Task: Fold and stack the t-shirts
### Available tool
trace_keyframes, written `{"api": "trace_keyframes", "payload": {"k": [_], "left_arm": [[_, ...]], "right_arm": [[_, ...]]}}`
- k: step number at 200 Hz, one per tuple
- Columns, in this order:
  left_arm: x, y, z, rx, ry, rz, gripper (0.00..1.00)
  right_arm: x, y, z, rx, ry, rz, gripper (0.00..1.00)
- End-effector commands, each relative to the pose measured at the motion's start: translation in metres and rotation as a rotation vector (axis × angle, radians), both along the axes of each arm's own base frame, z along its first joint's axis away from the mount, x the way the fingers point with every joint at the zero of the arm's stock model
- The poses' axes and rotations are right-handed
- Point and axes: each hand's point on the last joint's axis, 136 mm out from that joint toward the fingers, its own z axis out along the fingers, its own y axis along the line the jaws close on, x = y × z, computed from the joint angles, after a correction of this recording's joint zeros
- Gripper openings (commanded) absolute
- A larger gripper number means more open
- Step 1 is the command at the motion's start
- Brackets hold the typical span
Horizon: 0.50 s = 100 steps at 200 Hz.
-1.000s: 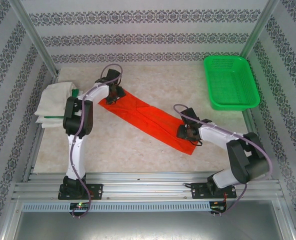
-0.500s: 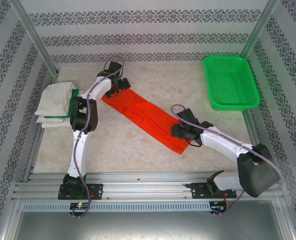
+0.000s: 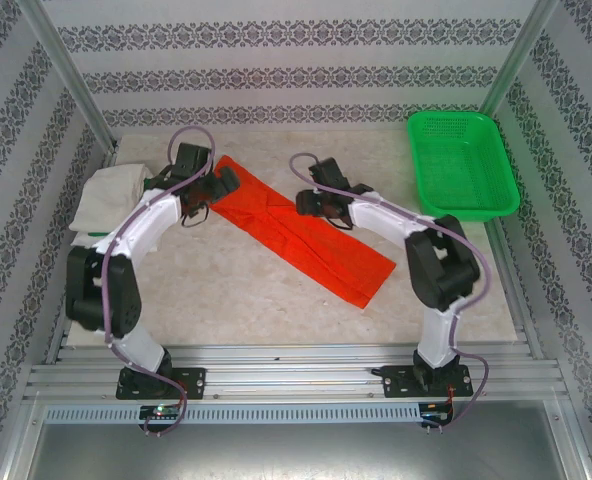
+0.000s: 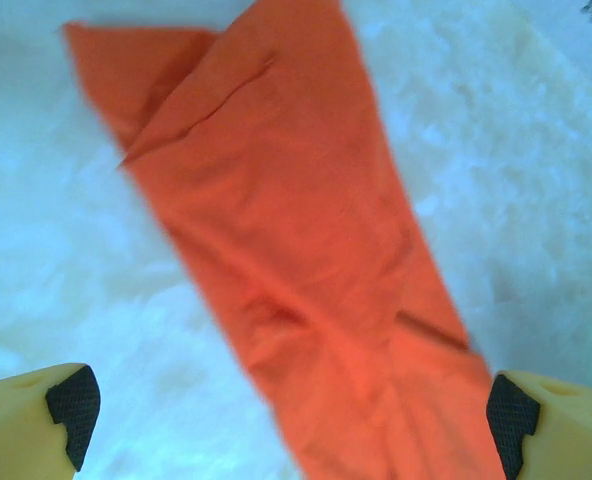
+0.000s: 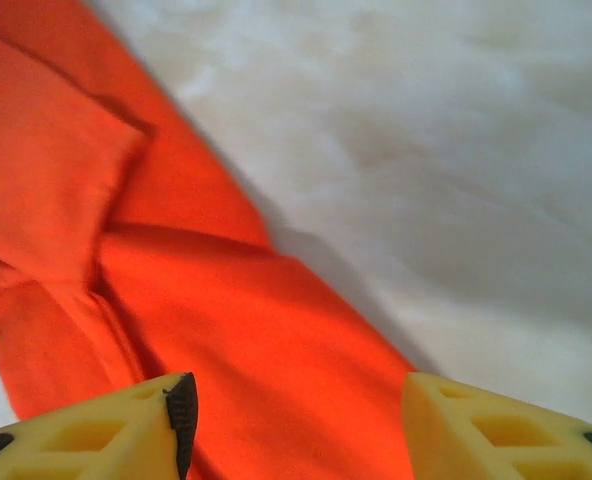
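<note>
top external green basket (image 3: pixel 463 165), left wrist orange t-shirt (image 4: pixel 306 280) creases

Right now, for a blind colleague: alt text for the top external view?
Orange-red t-shirt, folded into a strip, lies diagonally; left claw open at its far end, right claw open near its middle. Off-white shirts left, green basket right.

top cam looks down on whole worktop (image 3: pixel 226 290); both wrist cams close over orange shirt (image 3: pixel 306 235), shared by all.
</note>
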Motion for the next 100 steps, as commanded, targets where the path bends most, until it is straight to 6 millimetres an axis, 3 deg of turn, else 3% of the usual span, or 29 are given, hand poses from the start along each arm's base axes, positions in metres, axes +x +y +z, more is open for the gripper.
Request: {"api": "trace_keyframes", "payload": {"k": [1, 26, 49, 78, 100], "left_arm": [[-0.029, 0.024, -0.009, 0.080, -0.008, 0.058, 1.00], [-0.071, 0.046, -0.013, 0.162, 0.023, 0.075, 1.00], [-0.092, 0.048, -0.014, 0.173, 0.010, 0.041, 1.00], [-0.104, 0.055, -0.014, 0.204, 0.005, 0.044, 1.00], [-0.101, 0.050, -0.016, 0.176, -0.007, 0.034, 1.00]], "right_arm": [[0.005, 0.053, -0.005, 0.055, 0.022, 0.115, 0.56], [0.013, 0.097, -0.020, 0.117, 0.055, 0.156, 0.55], [0.022, 0.119, -0.037, 0.187, 0.108, 0.147, 0.55], [0.038, 0.122, -0.052, 0.198, 0.136, 0.103, 0.54], [0.054, 0.108, -0.062, 0.162, 0.162, 0.040, 0.54]]}}
